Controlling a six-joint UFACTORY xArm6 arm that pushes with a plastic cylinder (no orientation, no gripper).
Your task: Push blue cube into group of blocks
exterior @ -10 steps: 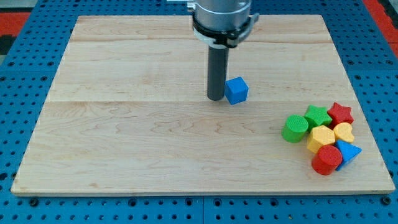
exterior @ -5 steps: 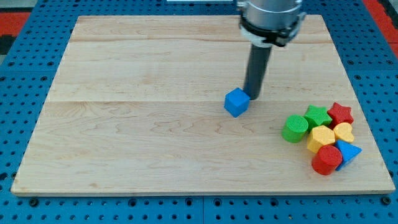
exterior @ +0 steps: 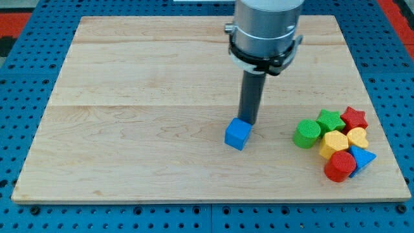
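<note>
The blue cube (exterior: 237, 134) lies on the wooden board (exterior: 129, 129), a little right of centre. My tip (exterior: 248, 122) touches the cube's upper right side, just above it in the view. The group of blocks sits at the view's right: a green cylinder (exterior: 306, 134), a green star (exterior: 330, 120), a red star (exterior: 354, 118), a yellow hexagon (exterior: 334, 143), a yellow heart (exterior: 357, 137), a red cylinder (exterior: 339, 166) and a blue triangle (exterior: 363, 157). The cube is well left of the group, apart from it.
The board's right edge (exterior: 381, 123) runs close behind the group. The blue pegboard (exterior: 26, 84) surrounds the board.
My tip went from the cube's left around to its upper right. The cube slid down and a little left, away from its earlier spot.
</note>
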